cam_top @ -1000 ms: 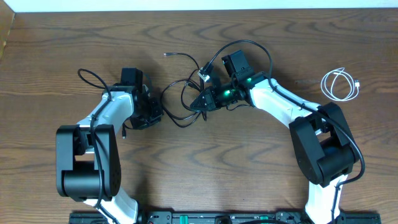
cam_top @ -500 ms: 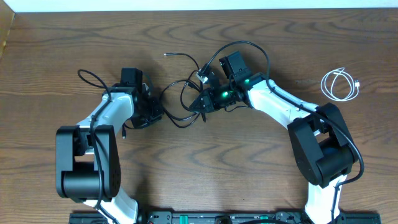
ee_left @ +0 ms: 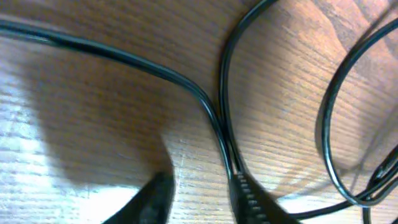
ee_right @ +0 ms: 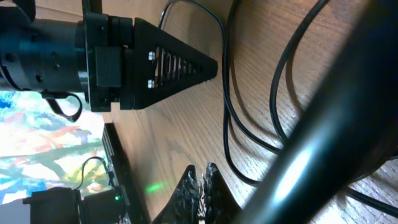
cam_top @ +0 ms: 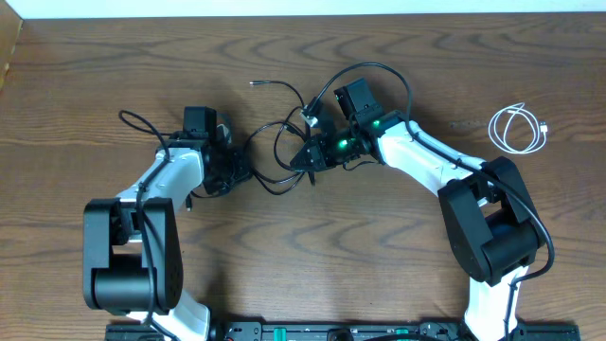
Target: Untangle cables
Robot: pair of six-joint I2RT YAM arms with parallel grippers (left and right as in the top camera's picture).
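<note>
Left wrist view shows my left gripper (ee_left: 200, 186) parted beside the black cable (ee_left: 124, 59), right gripper (ee_right: 204, 177) pinched together; I ease it clear slowly.

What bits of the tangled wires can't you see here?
- Left wrist: picture edges cut off the black cables.
- Overhead: the right gripper covers where they cross.
- Right wrist: a thick blurry wire hides some loops.
- Overhead: plugs on the white cable are too small.
</note>
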